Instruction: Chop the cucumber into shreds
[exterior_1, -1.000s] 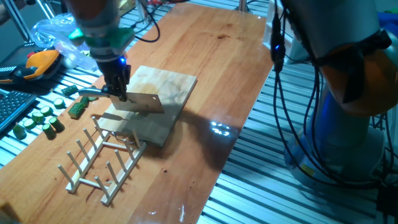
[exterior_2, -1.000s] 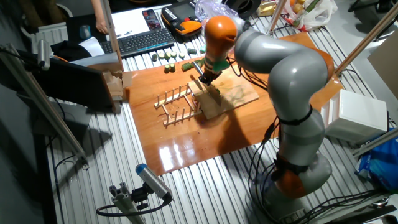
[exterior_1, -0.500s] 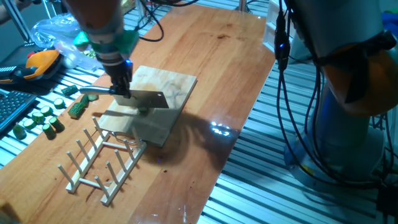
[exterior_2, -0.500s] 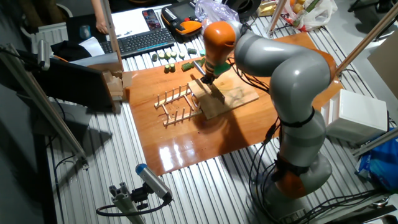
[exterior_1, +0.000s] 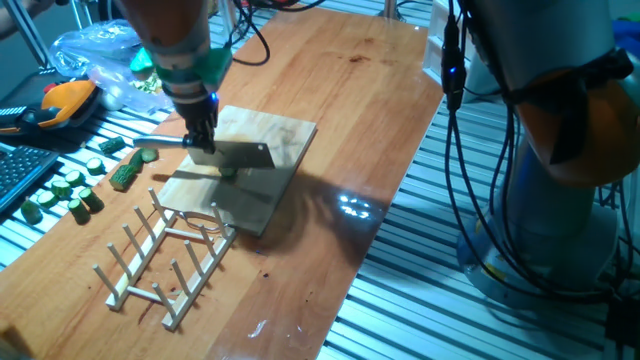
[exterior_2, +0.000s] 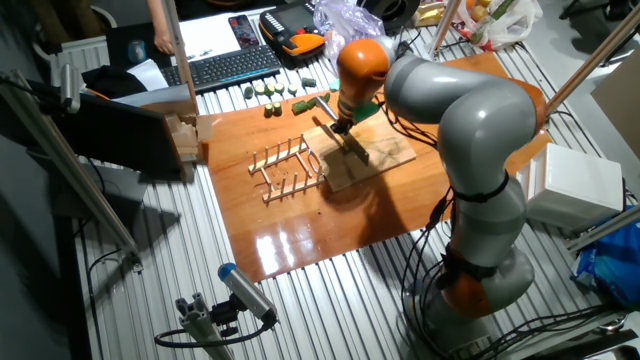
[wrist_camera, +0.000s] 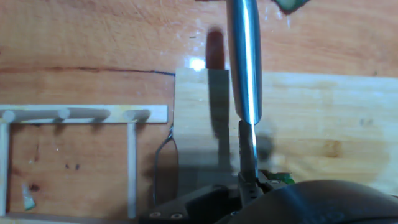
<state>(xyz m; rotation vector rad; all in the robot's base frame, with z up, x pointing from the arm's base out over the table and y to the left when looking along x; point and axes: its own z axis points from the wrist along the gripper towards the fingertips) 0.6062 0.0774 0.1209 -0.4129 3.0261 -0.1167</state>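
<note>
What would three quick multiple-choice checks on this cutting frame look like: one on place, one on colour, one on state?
1. Where is the knife blade?
A. over the cutting board
B. over the wooden rack
C. beside the keyboard

2. What colour is the ring on the arm just above the hand?
A. red
B. green
C. white

3. What is the state of the hand?
A. open and empty
B. shut on the knife handle
C. out of view

Answers:
1. A, since both fixed views show the blade above the board, with the cucumber beneath it.
2. B, since a green band glows above the fingers in one fixed view.
3. B, since the hand view shows the metal handle running straight out from the hand, and the knife hangs from the hand.
</note>
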